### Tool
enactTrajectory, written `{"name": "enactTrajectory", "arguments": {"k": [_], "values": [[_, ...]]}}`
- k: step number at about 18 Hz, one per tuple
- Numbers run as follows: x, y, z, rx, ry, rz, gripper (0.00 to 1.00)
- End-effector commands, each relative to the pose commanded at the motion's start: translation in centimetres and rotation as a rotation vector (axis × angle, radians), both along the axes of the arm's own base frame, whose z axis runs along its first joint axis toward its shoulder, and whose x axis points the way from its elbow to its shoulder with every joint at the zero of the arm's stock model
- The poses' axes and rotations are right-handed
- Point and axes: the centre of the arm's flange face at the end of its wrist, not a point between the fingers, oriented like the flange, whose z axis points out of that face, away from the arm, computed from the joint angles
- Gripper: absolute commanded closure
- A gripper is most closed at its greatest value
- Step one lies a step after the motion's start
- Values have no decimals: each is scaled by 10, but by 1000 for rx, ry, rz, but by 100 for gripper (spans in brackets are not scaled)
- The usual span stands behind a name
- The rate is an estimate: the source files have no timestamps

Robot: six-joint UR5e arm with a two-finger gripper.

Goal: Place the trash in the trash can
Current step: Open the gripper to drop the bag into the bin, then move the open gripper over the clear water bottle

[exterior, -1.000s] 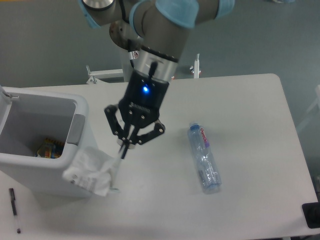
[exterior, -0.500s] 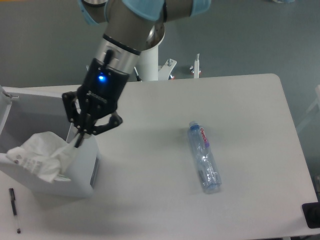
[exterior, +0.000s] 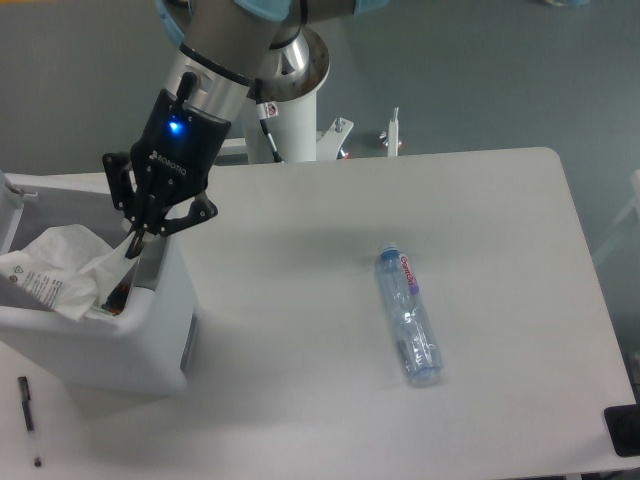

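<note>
**Q:** What does the end effector (exterior: 133, 243) hold, and where is it?

**A:** Its fingers are clenched on one corner of the crumpled clear-and-white wrapper (exterior: 55, 275). The end effector hangs over the open top of the trash can (exterior: 150, 340), near the can's right-hand wall, with a blue light lit on its black body.

**Q:** Where does the wrapper lie relative to the can?

**A:** It spreads over the can's opening, from the pinched corner towards the left. Its lower edge sags at the near rim. Whether it touches the rim cannot be told.

**Q:** Where is the second piece of trash?

**A:** The water bottle (exterior: 408, 316) lies on its side on the white bench (exterior: 300, 400), well apart from the can, to the right of centre. Its pale cap points towards the far edge and its small label sits at the far end.

**Q:** What else is on the bench?

**A:** A thin black pen (exterior: 29, 420) lies at the near left corner, just in front of the can.
</note>
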Motion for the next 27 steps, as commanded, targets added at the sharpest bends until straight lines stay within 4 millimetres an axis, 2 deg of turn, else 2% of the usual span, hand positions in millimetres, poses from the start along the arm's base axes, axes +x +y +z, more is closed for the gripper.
{"name": "enactTrajectory", "arguments": {"k": [2,3,4,5,7,12,15,18,19,24,27], "values": [[3,0,0,1,5,-9,60],[4,1,0,2,7,-12,58],[4,1,0,2,8,-13,52],[3,0,0,3,12,-15,39],[3,0,0,8,32,-33,30],[-5,-1,-1,7,39,-26,27],[-17,-7,3,16,57,-11,19],[-37,-16,8,22,64,29,3],[-41,-18,9,23,65,39,0],[-61,-28,13,27,71,79,0],[-80,-37,15,29,75,117,0]]}}
